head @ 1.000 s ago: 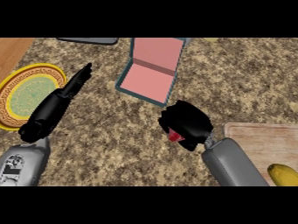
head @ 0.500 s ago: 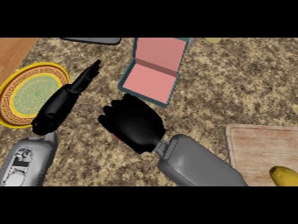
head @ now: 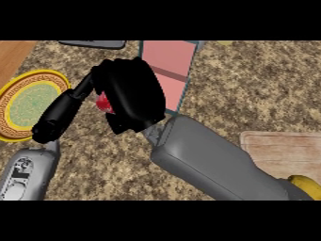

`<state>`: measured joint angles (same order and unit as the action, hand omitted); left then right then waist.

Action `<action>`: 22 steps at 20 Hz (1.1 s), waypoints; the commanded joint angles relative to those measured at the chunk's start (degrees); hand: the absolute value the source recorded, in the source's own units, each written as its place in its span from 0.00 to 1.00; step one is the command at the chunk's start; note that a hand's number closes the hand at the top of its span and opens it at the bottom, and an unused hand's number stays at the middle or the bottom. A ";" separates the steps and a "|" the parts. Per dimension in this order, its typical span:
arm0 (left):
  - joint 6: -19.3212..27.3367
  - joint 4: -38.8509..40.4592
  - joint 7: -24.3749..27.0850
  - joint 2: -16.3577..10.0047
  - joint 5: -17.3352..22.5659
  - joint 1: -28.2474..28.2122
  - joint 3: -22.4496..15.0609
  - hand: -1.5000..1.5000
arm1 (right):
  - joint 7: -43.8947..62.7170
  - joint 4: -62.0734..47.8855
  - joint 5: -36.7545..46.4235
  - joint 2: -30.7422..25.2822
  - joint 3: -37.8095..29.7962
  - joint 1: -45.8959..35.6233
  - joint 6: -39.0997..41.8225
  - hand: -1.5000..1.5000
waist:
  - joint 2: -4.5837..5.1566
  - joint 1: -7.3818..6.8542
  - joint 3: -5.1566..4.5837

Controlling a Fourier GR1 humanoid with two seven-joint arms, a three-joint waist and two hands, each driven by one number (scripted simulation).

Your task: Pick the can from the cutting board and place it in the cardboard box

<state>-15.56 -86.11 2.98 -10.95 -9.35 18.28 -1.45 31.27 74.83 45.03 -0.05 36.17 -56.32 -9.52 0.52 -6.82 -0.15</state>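
Note:
My right hand (head: 132,94) fills the middle of the head view, curled round a red can (head: 105,103) of which only a sliver shows at its left side. It hovers over the left edge of the cardboard box (head: 171,66), whose pink inside lies open behind it. The wooden cutting board (head: 291,148) is at the lower right, far from the hand. My left hand (head: 62,113) stands open beside the right hand, fingers pointing up toward the can.
A yellow plate (head: 24,106) with a patterned rim lies at the left. A yellow fruit (head: 307,186) rests at the board's lower edge. A dark flat object (head: 93,44) sits at the top left. The counter is speckled stone.
My right hand has carried the can from near the cutting board leftward and up to the box's left edge. The left hand has barely moved.

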 commanded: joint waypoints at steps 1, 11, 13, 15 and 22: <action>0.65 0.61 0.69 -0.05 -0.58 0.23 0.35 0.50 | 6.19 -8.97 -5.03 0.05 -3.28 -9.14 -5.89 1.00 | 0.45 0.73 -0.03; 1.86 1.33 2.65 0.01 -1.46 -1.73 1.12 0.50 | -2.62 -36.24 -10.68 0.05 -6.06 -23.04 -0.88 1.00 | 0.60 2.80 -0.02; 1.07 -0.12 4.37 -0.70 -0.91 -3.63 1.31 0.50 | -5.17 -39.88 -13.49 0.05 -7.13 -21.48 4.32 1.00 | 0.78 2.31 -0.03; 0.19 -0.29 0.25 -1.06 0.23 -0.17 2.09 0.50 | -6.80 -43.83 -15.37 0.05 -7.97 -22.05 7.15 1.00 | 0.85 2.40 0.03; 0.68 -1.31 1.13 -1.10 -0.10 -1.86 2.39 0.50 | -14.79 -56.19 -15.15 -0.12 -9.40 -26.17 17.01 1.00 | 0.68 2.87 0.06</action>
<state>-14.23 -86.48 4.66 -11.18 -10.15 16.37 0.05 19.05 24.86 30.17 -0.14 27.43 -80.04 1.53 1.32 -4.09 -0.11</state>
